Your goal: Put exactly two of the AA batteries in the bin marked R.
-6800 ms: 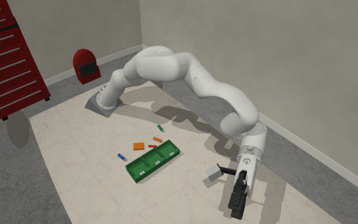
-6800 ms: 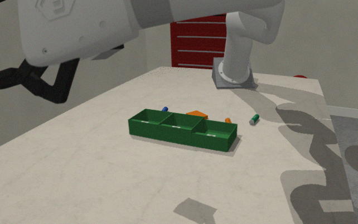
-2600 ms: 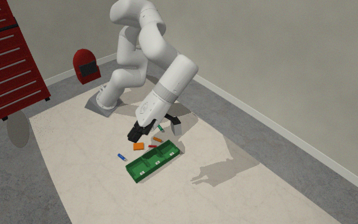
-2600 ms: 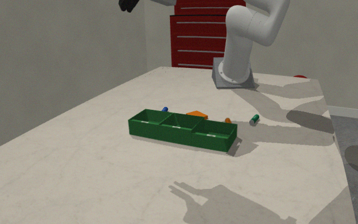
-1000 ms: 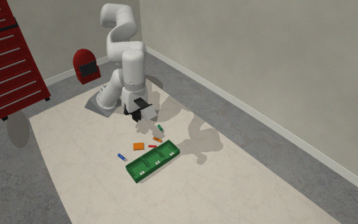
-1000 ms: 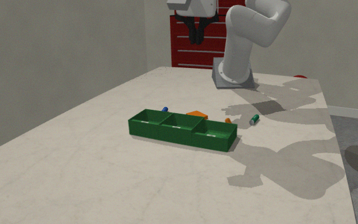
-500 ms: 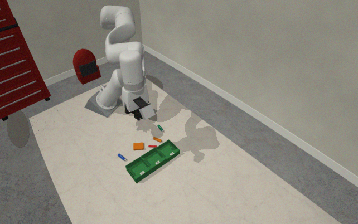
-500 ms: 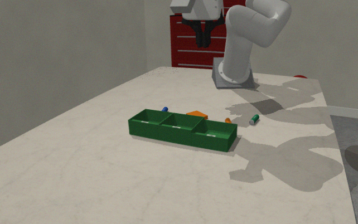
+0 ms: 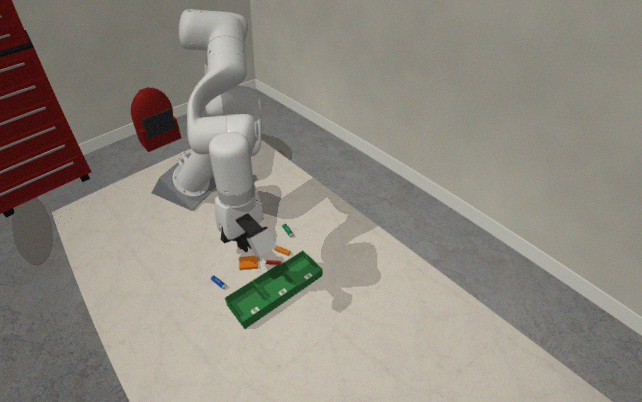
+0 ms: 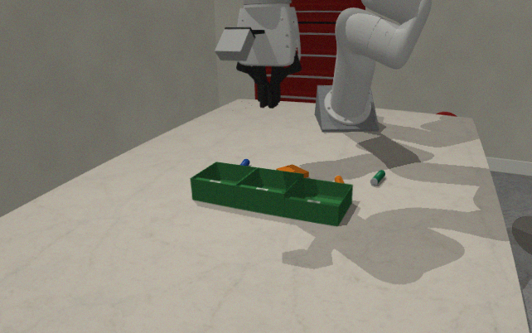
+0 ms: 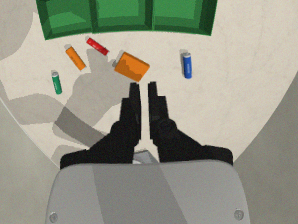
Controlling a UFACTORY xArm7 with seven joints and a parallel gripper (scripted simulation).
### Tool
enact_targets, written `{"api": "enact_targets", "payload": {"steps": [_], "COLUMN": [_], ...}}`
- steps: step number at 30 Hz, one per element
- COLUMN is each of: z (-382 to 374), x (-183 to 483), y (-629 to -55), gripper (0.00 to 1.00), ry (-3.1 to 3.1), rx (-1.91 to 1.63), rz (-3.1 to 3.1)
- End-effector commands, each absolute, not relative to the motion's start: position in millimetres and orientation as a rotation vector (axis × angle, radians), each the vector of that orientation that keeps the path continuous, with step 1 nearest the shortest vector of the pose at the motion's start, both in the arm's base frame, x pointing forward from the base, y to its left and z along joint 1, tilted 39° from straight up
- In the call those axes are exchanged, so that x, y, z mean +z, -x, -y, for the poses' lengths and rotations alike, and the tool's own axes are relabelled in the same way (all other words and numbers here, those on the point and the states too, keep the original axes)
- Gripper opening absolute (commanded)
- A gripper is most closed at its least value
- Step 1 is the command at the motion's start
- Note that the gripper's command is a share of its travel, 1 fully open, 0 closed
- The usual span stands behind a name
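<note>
1. Right now, your pincer (image 9: 243, 248) (image 10: 268, 106) (image 11: 144, 94) is nearly together, a narrow gap between its fingertips and nothing clamped there. It points down, raised above the bench (image 9: 400, 350) (image 10: 124, 248) (image 11: 210, 100).
2. You have four batteries lying on the bench, all outside the green three-compartment bin tray (image 9: 284, 299) (image 10: 265, 203) (image 11: 122, 29).
3. Look at the wrist view: the green battery (image 9: 288, 230) (image 10: 378, 177) (image 11: 57, 83) is farthest left, then the orange battery (image 9: 282, 250) (image 10: 339, 180) (image 11: 75, 58), then the red battery (image 9: 273, 262) (image 11: 97, 46), which lies near the tray's long wall.
4. Your orange block (image 9: 248, 262) (image 10: 293, 170) (image 11: 132, 66) sits between the red battery and the blue battery (image 9: 218, 282) (image 10: 244, 162) (image 11: 187, 66), apart from the blue one.
5. You can see a pale label in each compartment, but the lettering is too small to read, so you cannot tell which is R.
6. The tray stands upright and level on the bench. Your pincer is well apart from it and from the batteries.
7. Behind the bench, you have a red tool chest (image 9: 30, 115) (image 10: 316, 64) with rows of drawers.
</note>
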State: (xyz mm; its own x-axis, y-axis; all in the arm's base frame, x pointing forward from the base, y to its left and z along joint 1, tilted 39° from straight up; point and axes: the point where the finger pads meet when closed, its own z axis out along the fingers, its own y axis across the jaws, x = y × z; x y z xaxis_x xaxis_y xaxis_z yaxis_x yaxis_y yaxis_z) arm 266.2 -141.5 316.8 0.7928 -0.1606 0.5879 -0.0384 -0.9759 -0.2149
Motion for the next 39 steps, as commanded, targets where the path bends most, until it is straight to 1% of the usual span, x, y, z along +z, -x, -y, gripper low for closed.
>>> {"api": "enact_targets", "payload": {"steps": [1,11,22,39], "z": [161,198,198,192], "x": [310,286,286,255], "y": [-301,-360,-360,-384], "gripper": [0.07,0.07,0.07,0.07], "ry": [2.783,2.783,2.783,2.783], "rx": [-0.947,-0.947,-0.947,-0.947], "rz": [-0.152,-0.153,-0.153,-0.153]}}
